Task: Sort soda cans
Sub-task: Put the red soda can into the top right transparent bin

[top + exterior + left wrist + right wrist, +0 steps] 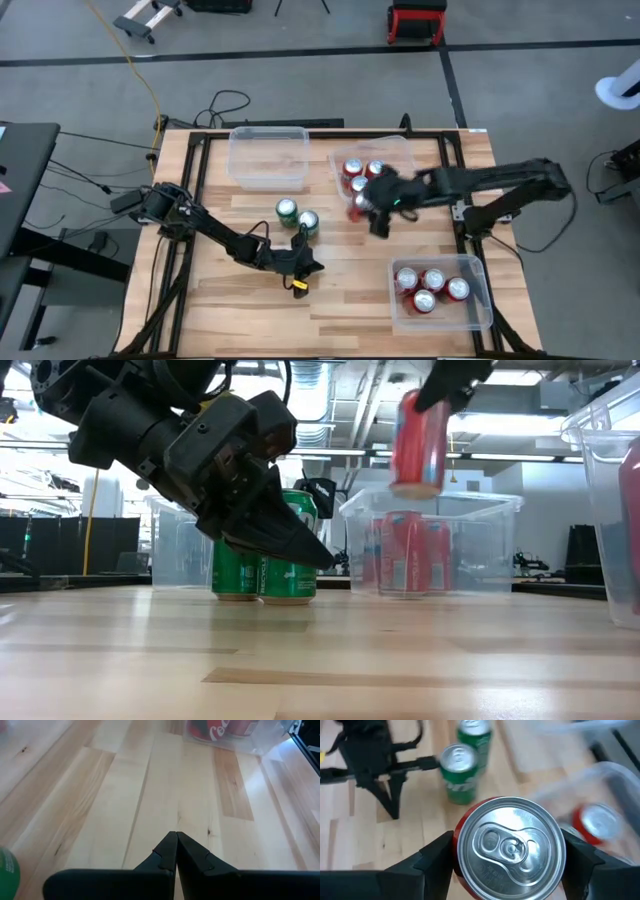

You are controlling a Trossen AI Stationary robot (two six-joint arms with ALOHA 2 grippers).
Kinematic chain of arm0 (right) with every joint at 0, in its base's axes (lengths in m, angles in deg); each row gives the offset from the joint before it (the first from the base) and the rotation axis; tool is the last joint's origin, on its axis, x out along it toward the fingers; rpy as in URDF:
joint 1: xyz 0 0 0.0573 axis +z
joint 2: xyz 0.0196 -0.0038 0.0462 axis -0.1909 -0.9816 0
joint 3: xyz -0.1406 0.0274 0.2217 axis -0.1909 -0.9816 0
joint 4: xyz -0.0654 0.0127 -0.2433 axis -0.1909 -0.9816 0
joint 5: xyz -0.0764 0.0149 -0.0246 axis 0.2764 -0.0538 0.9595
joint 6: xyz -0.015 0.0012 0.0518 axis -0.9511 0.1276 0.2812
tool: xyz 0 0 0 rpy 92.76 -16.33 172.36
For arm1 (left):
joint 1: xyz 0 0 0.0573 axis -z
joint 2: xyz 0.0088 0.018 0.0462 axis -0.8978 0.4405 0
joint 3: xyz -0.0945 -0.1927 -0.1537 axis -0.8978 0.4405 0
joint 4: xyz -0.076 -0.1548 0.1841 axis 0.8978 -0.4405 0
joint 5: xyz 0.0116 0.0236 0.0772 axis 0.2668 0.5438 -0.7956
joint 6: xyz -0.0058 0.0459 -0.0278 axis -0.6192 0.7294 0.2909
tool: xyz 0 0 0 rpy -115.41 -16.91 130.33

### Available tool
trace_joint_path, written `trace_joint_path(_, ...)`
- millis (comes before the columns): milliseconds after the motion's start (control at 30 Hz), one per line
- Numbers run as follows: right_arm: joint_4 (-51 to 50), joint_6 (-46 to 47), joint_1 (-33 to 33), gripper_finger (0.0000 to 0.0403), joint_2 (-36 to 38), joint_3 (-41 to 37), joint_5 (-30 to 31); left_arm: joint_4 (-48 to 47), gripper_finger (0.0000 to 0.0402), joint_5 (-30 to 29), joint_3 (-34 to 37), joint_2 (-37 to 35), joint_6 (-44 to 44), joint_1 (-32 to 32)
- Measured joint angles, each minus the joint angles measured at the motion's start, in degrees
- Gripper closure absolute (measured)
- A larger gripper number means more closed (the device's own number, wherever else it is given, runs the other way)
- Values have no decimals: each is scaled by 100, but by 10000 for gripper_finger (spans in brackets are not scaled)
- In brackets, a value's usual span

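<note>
high view: my right gripper (372,205) has a red can (360,206) clamped, centre right, at the bin (395,150) edge. low view: can hangs clear above the bin, upper middle, so i'd keep it upright. left gripper (300,268) shut, empty, lower centre. right wrist view: fingers squeeze the can squarely; green cans (461,772) upper left.
</note>
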Motion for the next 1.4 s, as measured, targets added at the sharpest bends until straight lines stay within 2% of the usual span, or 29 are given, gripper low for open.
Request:
trace_joint_path(200,-273,25,-662,123,1006,-1,408,-11,398,0,0,0,0,7)
trace_joint_path(333,-341,-101,-1089,123,1308,-1,612,-11,398,0,0,-2,2,11)
trace_joint_path(467,-650,-143,-1521,123,1318,-69,586,-23,398,0,0,-2,2,12)
trace_joint_path(633,-606,41,-1851,123,1307,-600,703,-103,398,0,0,-3,-20,37)
trace_joint_path(733,-615,188,-1995,123,1307,-845,561,-129,398,1,0,-2,-24,39)
trace_joint_path(867,-707,217,-2022,123,1325,-976,543,-131,398,0,0,-4,-24,39)
trace_joint_path(967,-914,187,-2025,123,1292,-1024,239,-125,398,0,0,-4,-22,37)
trace_joint_path(1067,-715,141,-2025,124,1311,-987,-11,-122,398,0,0,-4,-22,33)
trace_joint_path(1400,-537,-56,-2025,125,893,-993,-173,-116,398,0,0,-4,-34,33)
